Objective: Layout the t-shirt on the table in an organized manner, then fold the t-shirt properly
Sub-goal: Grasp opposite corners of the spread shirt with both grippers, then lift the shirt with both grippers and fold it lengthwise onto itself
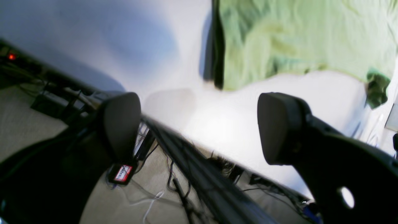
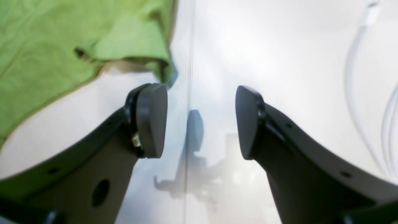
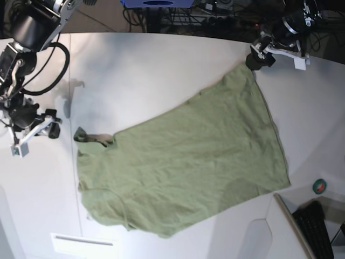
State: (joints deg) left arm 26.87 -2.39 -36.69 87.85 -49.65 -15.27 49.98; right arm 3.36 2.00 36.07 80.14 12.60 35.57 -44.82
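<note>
Lying spread diagonally on table [image 3: 161, 70], t-shirt [image 3: 188, 167] — one sleeve apparently bunched. Left gripper [image 1: 199, 127] and right gripper [image 2: 201, 121] — both spread apart, holding nothing.

Count: 1 t-shirt [image 3: 188, 172], olive green, spread on 1 white counter [image 3: 140, 70]. 2 robot arms, 1 claw each: left claw [image 1: 199, 127], right claw [image 2: 200, 121], 2 dark pads per claw. Also 1 small round green-and-red item [image 3: 320, 186] nr counter edge, 1 black keyboard [image 3: 318, 229] at the corner.
</note>
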